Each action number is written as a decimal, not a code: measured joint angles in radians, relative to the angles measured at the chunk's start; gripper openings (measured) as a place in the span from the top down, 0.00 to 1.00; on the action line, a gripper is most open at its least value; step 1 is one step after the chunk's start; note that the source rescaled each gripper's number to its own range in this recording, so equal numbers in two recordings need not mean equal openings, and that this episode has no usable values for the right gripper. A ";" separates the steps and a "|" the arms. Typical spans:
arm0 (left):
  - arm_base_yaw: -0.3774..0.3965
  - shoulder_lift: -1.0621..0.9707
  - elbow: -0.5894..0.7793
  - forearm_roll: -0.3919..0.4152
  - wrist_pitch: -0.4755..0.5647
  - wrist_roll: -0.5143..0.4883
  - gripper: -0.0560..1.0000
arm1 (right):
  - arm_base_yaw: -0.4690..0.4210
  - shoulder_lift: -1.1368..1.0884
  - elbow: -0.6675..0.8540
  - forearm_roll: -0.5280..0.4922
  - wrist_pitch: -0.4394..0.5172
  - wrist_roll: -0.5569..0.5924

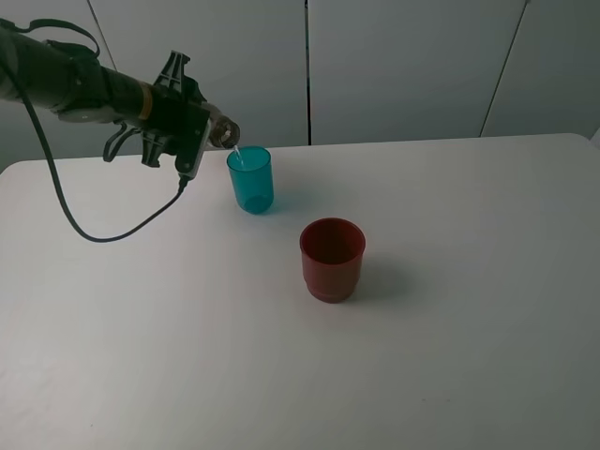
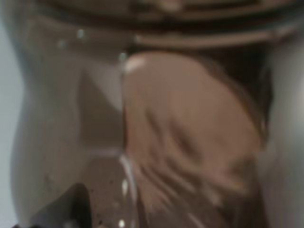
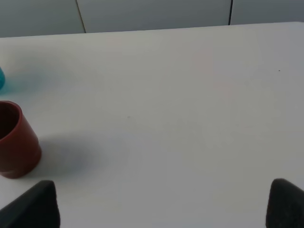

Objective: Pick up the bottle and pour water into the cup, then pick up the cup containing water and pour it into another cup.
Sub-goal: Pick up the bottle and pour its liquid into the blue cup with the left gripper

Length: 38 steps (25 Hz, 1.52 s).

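Left gripper (image 1: 192,131) clenches the tilted bottle (image 1: 225,134), mouth over the cup (image 1: 250,180), far left; another cup (image 1: 332,259) stands nearer, right of it. Right gripper (image 3: 159,205) gapes. White table (image 1: 469,356) spreads open rightward; pale panels (image 1: 403,66) behind.

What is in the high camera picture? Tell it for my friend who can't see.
The left gripper holds the bottle tipped sideways over the teal cup, and a thin stream of water runs into it. The red cup stands apart from it, nearer the camera, on a white table.
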 joint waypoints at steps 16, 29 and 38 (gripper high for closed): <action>0.000 0.002 -0.018 0.015 0.008 0.032 0.93 | 0.000 0.000 0.000 0.000 0.000 0.000; 0.000 0.002 -0.057 0.060 0.000 0.036 0.93 | 0.000 0.000 0.000 0.000 0.000 0.000; 0.000 0.002 -0.057 0.079 0.000 0.082 0.93 | 0.000 0.000 0.000 0.000 0.000 0.000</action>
